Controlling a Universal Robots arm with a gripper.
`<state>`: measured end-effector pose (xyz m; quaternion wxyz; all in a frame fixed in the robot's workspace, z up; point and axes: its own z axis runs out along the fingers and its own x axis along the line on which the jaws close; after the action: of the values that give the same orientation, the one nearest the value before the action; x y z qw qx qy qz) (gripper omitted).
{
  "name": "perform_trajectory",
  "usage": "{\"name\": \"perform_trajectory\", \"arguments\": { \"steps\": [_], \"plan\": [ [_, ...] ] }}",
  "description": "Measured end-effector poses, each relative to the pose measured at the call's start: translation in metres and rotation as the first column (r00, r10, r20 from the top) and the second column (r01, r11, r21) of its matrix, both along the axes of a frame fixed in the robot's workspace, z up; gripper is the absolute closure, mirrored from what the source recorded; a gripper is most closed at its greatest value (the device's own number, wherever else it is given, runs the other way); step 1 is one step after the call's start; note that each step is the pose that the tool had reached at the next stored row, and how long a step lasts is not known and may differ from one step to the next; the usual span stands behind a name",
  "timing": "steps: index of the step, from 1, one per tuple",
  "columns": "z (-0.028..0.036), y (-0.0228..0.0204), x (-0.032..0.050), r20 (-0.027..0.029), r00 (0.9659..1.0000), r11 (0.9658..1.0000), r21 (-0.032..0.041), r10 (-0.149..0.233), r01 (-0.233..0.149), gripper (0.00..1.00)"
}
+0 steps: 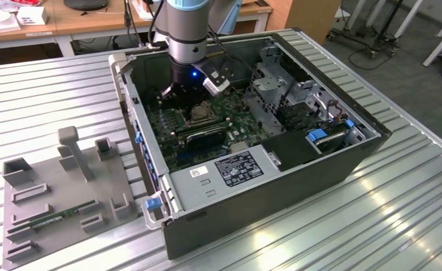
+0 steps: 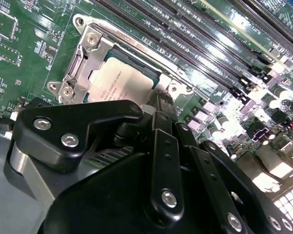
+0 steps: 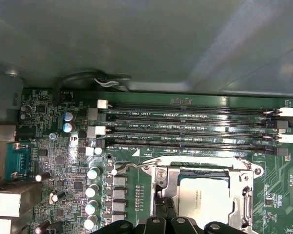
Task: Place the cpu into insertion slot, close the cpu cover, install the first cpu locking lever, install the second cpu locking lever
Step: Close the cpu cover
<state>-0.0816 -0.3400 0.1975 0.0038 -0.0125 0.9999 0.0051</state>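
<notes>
The cpu (image 3: 205,202) lies under the shut cover (image 3: 242,200). The gripper (image 1: 189,95), upper middle of the exterior view, is right at it. I cannot tell if it is open or closed. I think locking is the job now, and it needs a gentle push.

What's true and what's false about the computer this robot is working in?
1. The cpu sits in the insertion slot. True.
2. The cpu cover stands wide open. False: it lies flat, framing the cpu.
3. The gripper hangs over the green motherboard. True.
4. Memory sticks fill the long slots. False: most of those slots are empty.
</notes>
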Motion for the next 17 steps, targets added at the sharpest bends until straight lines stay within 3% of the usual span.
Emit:
{"name": "perform_trajectory", "arguments": {
  "steps": [17],
  "plan": [
    [-0.0009, -0.0002, -0.0001, -0.0004, 1.0000, 1.0000, -0.0005, 0.000, 0.000, 0.89]
  ]
}}
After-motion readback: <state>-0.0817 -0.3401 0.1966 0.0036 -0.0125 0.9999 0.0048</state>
